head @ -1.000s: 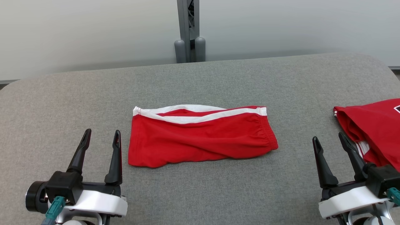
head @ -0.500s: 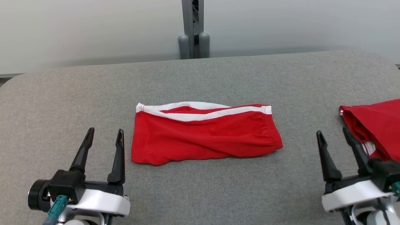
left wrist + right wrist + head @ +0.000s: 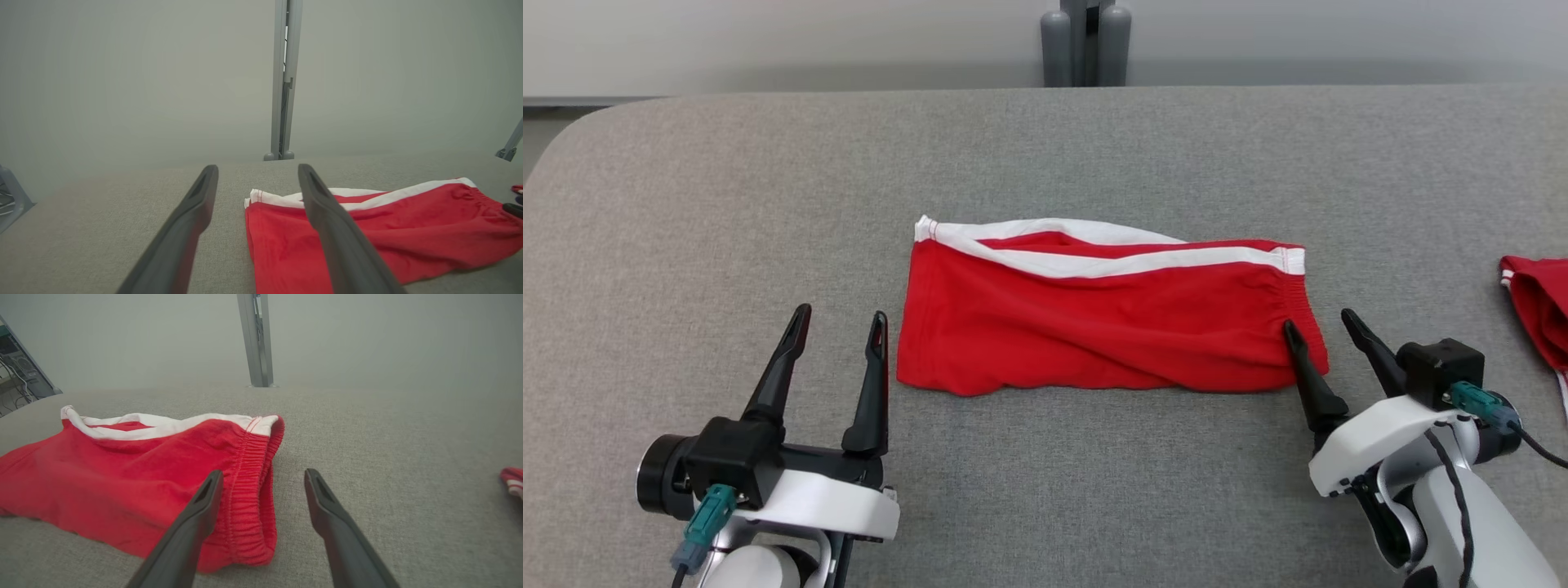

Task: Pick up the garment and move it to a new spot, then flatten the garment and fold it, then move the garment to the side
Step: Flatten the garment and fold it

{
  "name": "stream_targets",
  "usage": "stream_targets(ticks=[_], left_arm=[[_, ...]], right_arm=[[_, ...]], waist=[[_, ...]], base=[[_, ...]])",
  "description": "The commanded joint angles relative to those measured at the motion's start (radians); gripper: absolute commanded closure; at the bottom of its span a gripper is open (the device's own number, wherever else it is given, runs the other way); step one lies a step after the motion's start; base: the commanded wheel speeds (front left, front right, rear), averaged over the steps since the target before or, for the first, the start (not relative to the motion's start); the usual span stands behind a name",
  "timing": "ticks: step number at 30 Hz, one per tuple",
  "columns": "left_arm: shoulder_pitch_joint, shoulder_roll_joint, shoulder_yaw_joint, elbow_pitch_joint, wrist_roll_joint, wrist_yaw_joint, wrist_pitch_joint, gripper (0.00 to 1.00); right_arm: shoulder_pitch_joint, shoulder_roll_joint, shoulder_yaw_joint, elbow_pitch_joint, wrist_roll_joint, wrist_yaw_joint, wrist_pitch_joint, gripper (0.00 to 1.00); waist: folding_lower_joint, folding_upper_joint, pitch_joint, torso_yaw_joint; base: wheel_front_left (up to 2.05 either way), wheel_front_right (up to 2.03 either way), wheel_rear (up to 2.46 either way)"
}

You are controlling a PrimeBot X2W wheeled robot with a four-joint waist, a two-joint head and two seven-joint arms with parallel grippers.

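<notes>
Red cloth garment point(image 3: 1107, 327) with white stripes along its far edge lies flat on the grey fabric-covered worktop point(image 3: 1094, 490), between the two sets of fingers. Nearest the robot, the left gripper point(image 3: 840, 312) sits just off the garment's left hem, its long dark fingers spread, empty and clear of the cloth. The right gripper point(image 3: 1318, 318) is at the garment's elasticated right end, fingers spread and holding nothing. Its inner finger point(image 3: 1300, 359) overlaps the gathered hem; whether it touches is unclear. Well apart to the garment's right lies a second red piece of clothing point(image 3: 1539, 306). Behind the garment, past the worktop's far edge, stands a grey metal post point(image 3: 1086, 41).
</notes>
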State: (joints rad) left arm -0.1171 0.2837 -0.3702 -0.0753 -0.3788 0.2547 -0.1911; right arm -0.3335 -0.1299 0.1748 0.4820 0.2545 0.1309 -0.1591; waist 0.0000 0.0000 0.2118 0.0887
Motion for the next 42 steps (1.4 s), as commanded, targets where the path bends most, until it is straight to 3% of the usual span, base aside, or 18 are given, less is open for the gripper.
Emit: stream_targets(ticks=[1,9,10,11,12,18,27,32,42], left_arm=[[-0.022,-0.001,0.000,0.008,0.001,-0.008,-0.006,0.00],[-0.071,-0.022,-0.015,0.061,-0.003,-0.028,-0.028,0.00],[-0.077,-0.024,-0.015,0.068,-0.004,-0.032,-0.030,0.00],[-0.084,-0.025,-0.017,0.073,-0.005,-0.035,-0.032,0.00],[-0.087,-0.027,-0.017,0.078,-0.007,-0.036,-0.033,0.00],[-0.099,-0.025,-0.013,0.099,-0.013,-0.044,-0.044,0.00],[-0.102,-0.011,-0.004,0.104,-0.018,-0.046,-0.047,0.00],[-0.106,-0.007,-0.005,0.108,-0.016,-0.046,-0.048,0.00],[-0.115,0.001,-0.019,0.119,-0.015,-0.051,-0.043,0.00]], right_arm=[[-0.025,-0.007,0.010,0.027,0.014,0.000,-0.008,0.00],[-0.132,0.013,0.084,0.268,0.109,0.000,-0.007,0.00],[-0.139,0.018,0.089,0.281,0.129,0.000,-0.016,0.46],[-0.142,0.021,0.103,0.294,0.146,0.000,-0.015,0.67],[-0.147,0.023,0.120,0.304,0.164,0.000,-0.016,1.00],[-0.145,-0.016,0.139,0.292,0.243,-0.001,-0.069,1.00],[-0.095,-0.101,0.063,0.239,0.288,-0.001,-0.100,1.00],[-0.108,-0.074,0.090,0.193,0.322,0.000,-0.084,1.00],[-0.145,-0.007,0.271,-0.087,0.388,0.000,0.009,1.00]], waist=[[0.0000,0.0000,0.025,0.020],[0.0000,0.0000,0.062,0.032],[0.0000,0.0000,0.065,0.030],[0.0000,0.0000,0.067,0.028],[0.0000,0.0000,0.068,0.024],[0.0000,0.0000,0.065,-0.006],[0.0000,0.0000,0.069,-0.052],[0.0000,0.0000,0.064,-0.065],[0.0000,0.0000,0.055,-0.058]], base=[[0.00,0.00,0.00],[0.00,0.00,0.00],[0.00,0.00,0.00],[0.00,0.00,0.00],[0.00,0.00,0.00],[0.00,0.00,0.00],[0.00,0.00,0.00],[0.00,0.00,0.00],[0.00,0.00,0.00]])
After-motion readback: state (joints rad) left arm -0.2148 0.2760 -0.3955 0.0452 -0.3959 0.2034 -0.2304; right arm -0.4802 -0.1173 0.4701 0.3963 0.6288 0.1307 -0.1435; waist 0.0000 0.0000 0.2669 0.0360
